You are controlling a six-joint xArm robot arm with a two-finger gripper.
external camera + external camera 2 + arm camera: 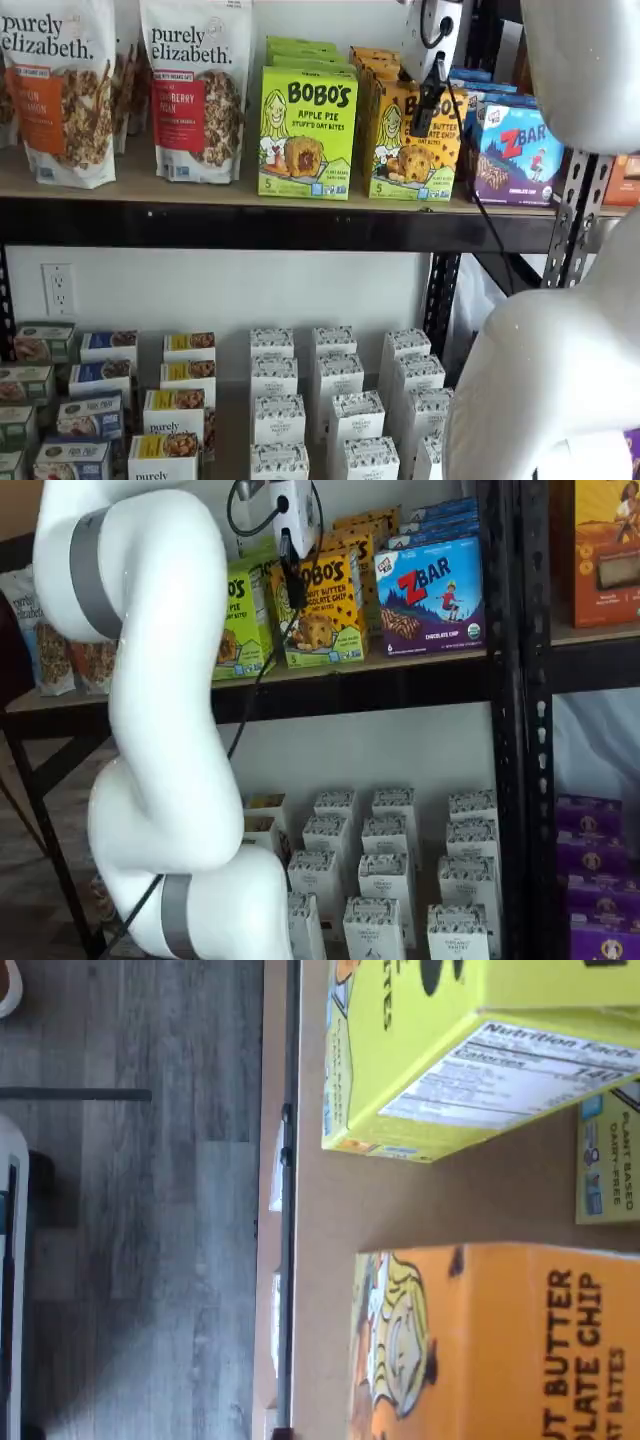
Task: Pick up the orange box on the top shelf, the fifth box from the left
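My arm: glossy white shells, grey bands, black cabling.

In both shelf views I see the arm (160,730) as fat, rounded white segments with a smooth sheen; a grey band rings it near the top and another near the base. The gripper (428,100) has a boxy white body with a round dark port on its face, and narrow black fingers (292,575) hanging under it. A black cable (240,720) loops above the gripper body and trails down beside the arm as a thin dark line.
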